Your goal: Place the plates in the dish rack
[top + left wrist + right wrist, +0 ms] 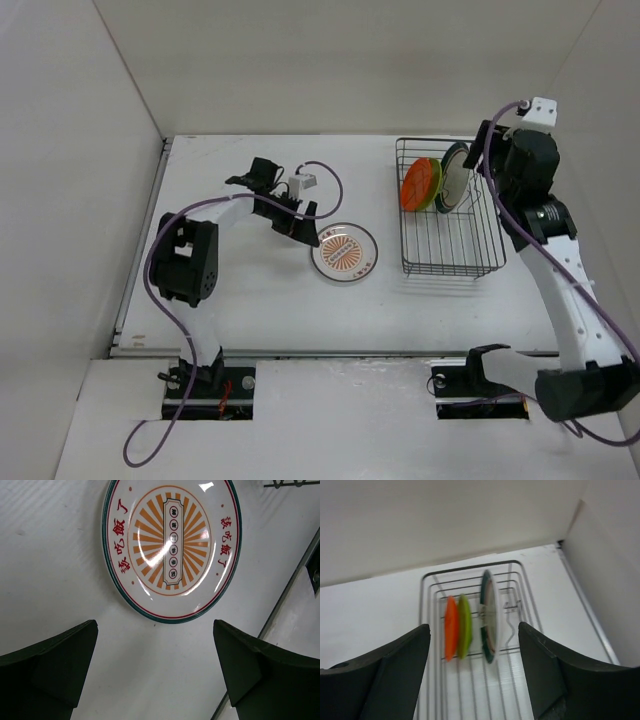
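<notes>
The white plate with the orange-brown pattern (344,251) lies flat on the table left of the dish rack (452,242); it also shows in the left wrist view (171,545). My left gripper (303,233) is open and empty, just left of this plate, with its midpoint (155,665) short of the plate's rim. In the rack the orange plate (418,183), the lime green plate (434,187) and the green-rimmed white plate (456,177) stand on edge. My right gripper (487,150) is open and empty above the rack's far right corner, looking down on them (474,675).
White walls close in the table on the left, back and right. A raised metal strip (140,250) runs along the table's left edge. In the right wrist view the rack's wire rim (470,566) lies close to the back wall.
</notes>
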Tool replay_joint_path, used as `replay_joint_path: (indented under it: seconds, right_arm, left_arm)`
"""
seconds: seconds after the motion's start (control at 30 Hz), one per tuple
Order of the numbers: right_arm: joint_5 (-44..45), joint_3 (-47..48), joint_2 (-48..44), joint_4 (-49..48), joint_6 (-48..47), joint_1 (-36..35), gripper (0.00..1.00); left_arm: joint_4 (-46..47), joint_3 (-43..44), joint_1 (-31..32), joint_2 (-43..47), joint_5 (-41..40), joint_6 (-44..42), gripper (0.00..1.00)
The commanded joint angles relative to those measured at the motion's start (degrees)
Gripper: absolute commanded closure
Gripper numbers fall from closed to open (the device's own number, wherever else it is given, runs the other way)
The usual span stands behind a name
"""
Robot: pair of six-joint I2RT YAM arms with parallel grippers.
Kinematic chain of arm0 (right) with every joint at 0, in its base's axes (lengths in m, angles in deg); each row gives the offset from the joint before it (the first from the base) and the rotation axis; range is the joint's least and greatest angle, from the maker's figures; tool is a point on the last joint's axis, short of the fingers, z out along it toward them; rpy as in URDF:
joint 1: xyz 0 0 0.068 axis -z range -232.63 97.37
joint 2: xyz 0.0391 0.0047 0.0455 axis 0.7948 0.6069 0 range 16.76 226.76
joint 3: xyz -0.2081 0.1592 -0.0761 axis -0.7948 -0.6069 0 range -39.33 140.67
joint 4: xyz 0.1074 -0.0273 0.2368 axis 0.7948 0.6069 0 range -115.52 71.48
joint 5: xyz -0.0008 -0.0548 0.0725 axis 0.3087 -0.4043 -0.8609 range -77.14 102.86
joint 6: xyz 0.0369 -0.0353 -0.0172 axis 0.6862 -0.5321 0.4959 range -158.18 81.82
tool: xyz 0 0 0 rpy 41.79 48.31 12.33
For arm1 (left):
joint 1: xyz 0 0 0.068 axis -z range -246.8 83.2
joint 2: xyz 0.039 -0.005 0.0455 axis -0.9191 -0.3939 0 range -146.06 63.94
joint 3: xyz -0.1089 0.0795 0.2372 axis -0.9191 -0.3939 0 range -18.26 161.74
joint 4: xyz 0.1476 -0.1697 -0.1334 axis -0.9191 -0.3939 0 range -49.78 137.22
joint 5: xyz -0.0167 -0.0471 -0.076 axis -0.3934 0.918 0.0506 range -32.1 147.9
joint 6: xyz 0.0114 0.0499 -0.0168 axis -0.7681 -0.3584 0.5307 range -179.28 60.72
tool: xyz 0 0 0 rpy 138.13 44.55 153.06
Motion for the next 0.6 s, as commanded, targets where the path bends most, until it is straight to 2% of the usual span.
replay_joint_path:
  seconds: [0.0,0.13,0.3,0.4,0.53,0.57]
  right_arm:
    - [-2.43,-4.35,-3.14,-3.40,0.82,-6.09,0.24]
    - [-0.13,-4.97,-5.16,-2.08,1.34,-9.63,0.24]
    - [-0.13,-4.97,-7.01,-1.55,1.87,-11.73,0.24]
    - [0.40,-4.97,-7.02,-1.55,1.87,-12.96,0.24]
    - [0.92,-5.58,-8.07,-1.03,2.40,-14.11,0.24]
    - [0.92,-5.58,-8.07,-1.03,2.40,-14.72,0.24]
  left_arm:
    - [-2.22,3.31,1.90,-2.92,2.33,-1.56,0.00]
    - [-0.38,3.32,3.22,-4.60,-0.84,0.72,0.00]
    - [0.68,3.32,3.75,-6.27,-1.63,1.43,0.05]
    - [0.68,3.94,4.28,-8.28,-1.63,1.43,0.15]
    - [0.15,4.46,4.28,-10.23,-2.24,1.43,0.21]
    - [0.15,4.46,4.28,-11.10,-2.25,1.43,0.26]
